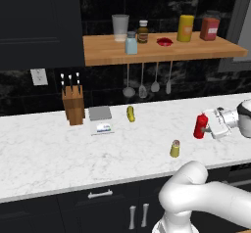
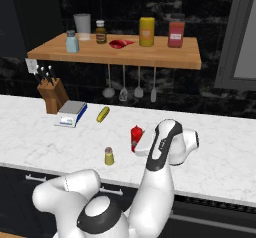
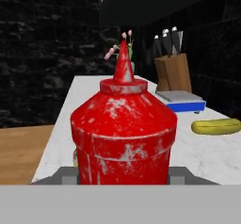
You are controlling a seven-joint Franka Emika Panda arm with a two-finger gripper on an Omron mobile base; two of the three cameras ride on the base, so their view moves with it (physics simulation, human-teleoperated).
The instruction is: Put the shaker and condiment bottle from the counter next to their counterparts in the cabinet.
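Clearly the gripper [image 1: 206,126] is pinching the red bottle [image 1: 200,126] low on its body, just above the counter [image 1: 44,153]. It looks light, smooth plastic, likely squeezable; a gentle hold at the wide lower body suits it.

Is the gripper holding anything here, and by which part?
The gripper grips the red condiment bottle by the lower body, bottle upright.
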